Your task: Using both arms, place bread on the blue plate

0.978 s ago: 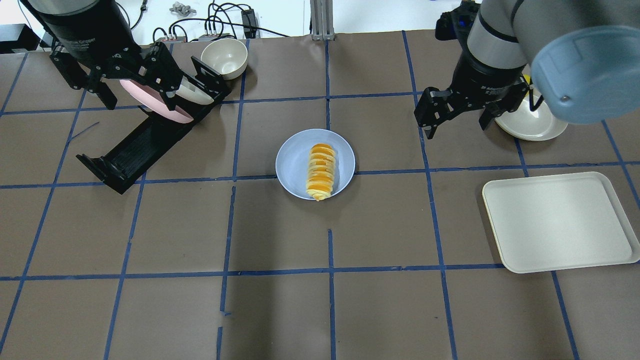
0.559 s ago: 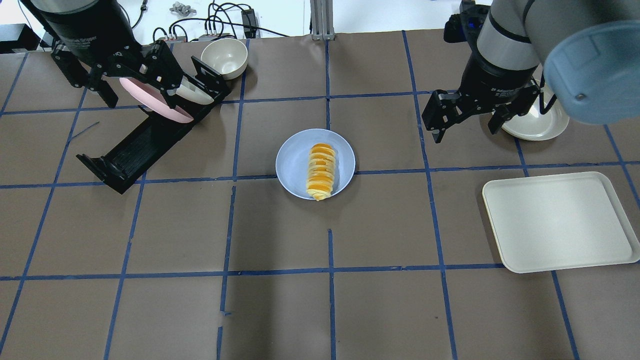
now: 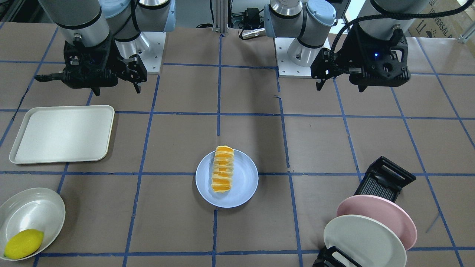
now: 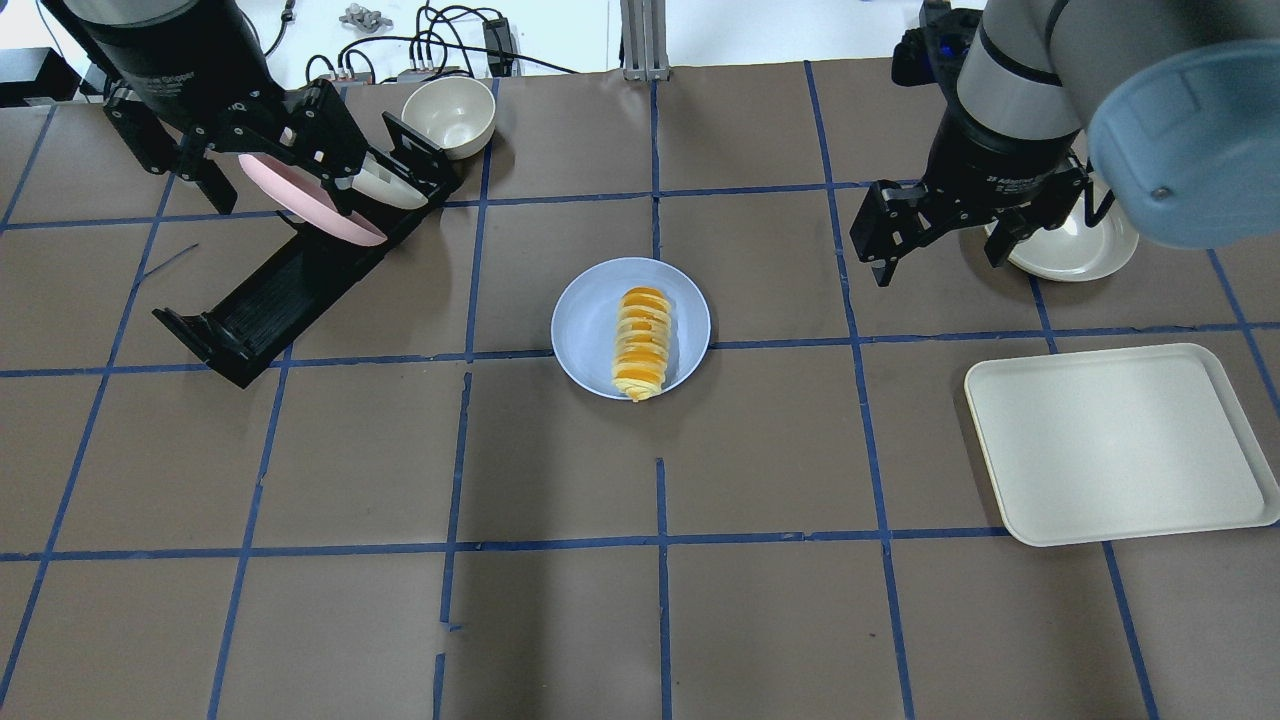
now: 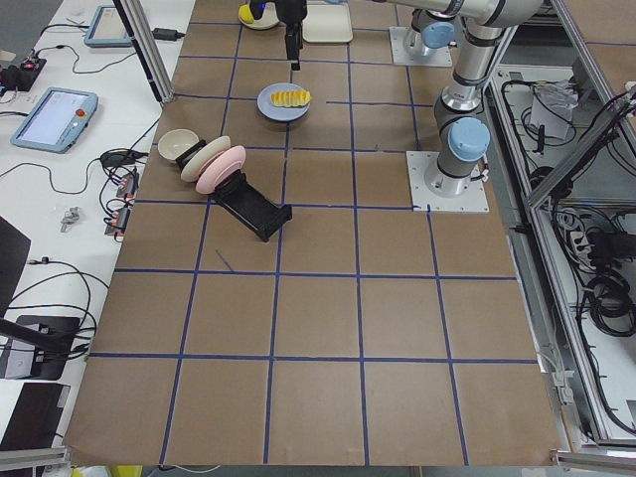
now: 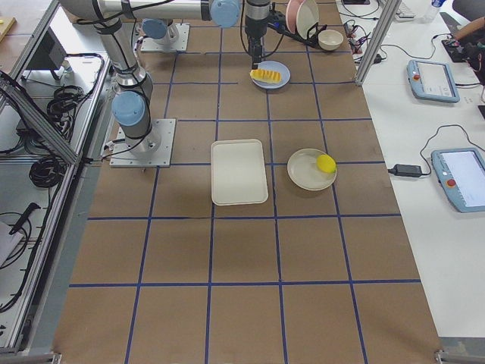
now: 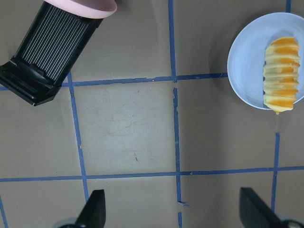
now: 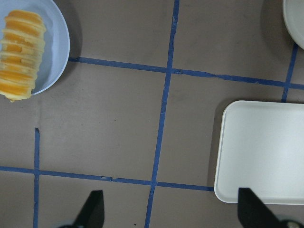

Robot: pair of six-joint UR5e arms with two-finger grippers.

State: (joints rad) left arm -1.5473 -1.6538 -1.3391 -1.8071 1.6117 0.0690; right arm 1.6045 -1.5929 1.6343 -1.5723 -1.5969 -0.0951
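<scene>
The striped orange and pale-yellow bread (image 4: 642,343) lies lengthwise on the blue plate (image 4: 590,310) at the table's centre. Both also show in the front view, bread (image 3: 222,169) on plate (image 3: 243,181), and in both wrist views, bread (image 7: 283,76) (image 8: 19,54). My left gripper (image 4: 275,195) hangs open and empty over bare table, nearer than the dish rack, far left of the plate. My right gripper (image 4: 940,262) hangs open and empty to the right of the plate, well apart from it. Neither touches the bread.
A black dish rack (image 4: 260,300) at the back left holds a pink plate (image 4: 350,228) and a cream plate (image 3: 362,243). A cream bowl (image 4: 450,115) stands behind it. A cream tray (image 4: 1115,445) lies at the right. A cream dish (image 3: 33,207) holds a lemon (image 3: 23,243).
My right gripper has moved to the right and a little nearer, away from the plate. My left gripper has not moved. The bread and the plate have not moved.
</scene>
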